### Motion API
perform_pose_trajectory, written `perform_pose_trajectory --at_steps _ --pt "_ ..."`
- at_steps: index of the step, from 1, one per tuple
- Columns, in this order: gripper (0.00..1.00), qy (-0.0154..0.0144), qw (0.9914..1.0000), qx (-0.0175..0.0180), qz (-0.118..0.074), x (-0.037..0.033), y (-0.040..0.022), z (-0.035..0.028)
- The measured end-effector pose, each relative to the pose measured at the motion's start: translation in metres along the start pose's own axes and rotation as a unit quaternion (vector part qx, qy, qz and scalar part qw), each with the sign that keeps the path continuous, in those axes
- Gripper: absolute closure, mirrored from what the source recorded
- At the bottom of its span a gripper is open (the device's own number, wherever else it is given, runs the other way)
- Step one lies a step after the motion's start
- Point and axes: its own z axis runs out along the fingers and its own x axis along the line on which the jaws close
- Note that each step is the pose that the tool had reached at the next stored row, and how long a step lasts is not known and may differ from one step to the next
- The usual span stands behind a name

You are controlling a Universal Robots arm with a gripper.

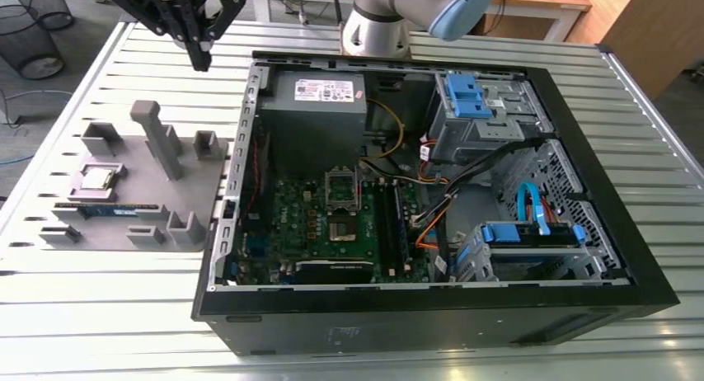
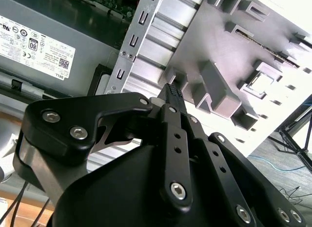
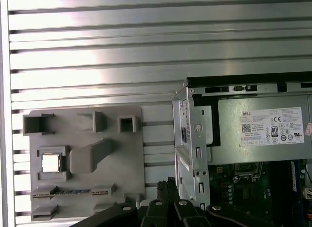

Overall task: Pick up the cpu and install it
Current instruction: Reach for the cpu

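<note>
My end effector (image 1: 200,58) hangs over the worktop (image 1: 110,315) by the case (image 1: 440,315) corner, fingers pressed together, holding nothing. Cpu (image 1: 97,179) lies flat in its pocket on the fixture plate (image 1: 200,191), well apart, down and toward the exterior view's left of it.

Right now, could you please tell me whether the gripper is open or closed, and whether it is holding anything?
Gripper: closed, holding nothing; the cpu lies in the fixture plate.
</note>
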Motion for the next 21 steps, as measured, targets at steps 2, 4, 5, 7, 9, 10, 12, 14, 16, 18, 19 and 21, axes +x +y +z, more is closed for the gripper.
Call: perform_pose_trajectory --at_steps 2,4,5,7,9,10,12,14,16,18,19,21 --pt "0.89 0.0 1.0 -0.0001 0.0 0.0028 -0.0002 0.0" --pt "0.89 0.0 1.0 -0.0001 0.0 0.0055 -0.0004 -0.0001" --pt "0.89 -0.0001 1.0 -0.0001 0.0 0.0068 -0.0005 -0.0001" --pt "0.89 -0.0001 1.0 0.0 0.0 0.0094 -0.0007 -0.0002" --pt "0.89 0.0 1.0 0.0 0.0 0.0119 -0.0009 -0.0002" --pt "0.89 0.0 1.0 -0.0001 0.0 0.0131 -0.001 -0.0003" --pt "0.89 -0.0001 1.0 0.0 0.0 0.0155 -0.0012 -0.0003" --pt "0.89 -0.0001 1.0 -0.0001 0.0 0.0181 -0.0014 -0.0004" --pt "0.89 0.0 1.0 -0.0001 0.0 0.0205 -0.0015 -0.0005" --pt "0.89 0.0 1.0 0.0 0.0 0.0232 -0.0017 -0.0005" --pt "0.89 -0.0001 1.0 0.0 0.0 0.0245 -0.0018 -0.0006" --pt "0.89 0.0 1.0 0.0 0.0 0.027 -0.002 -0.0006"
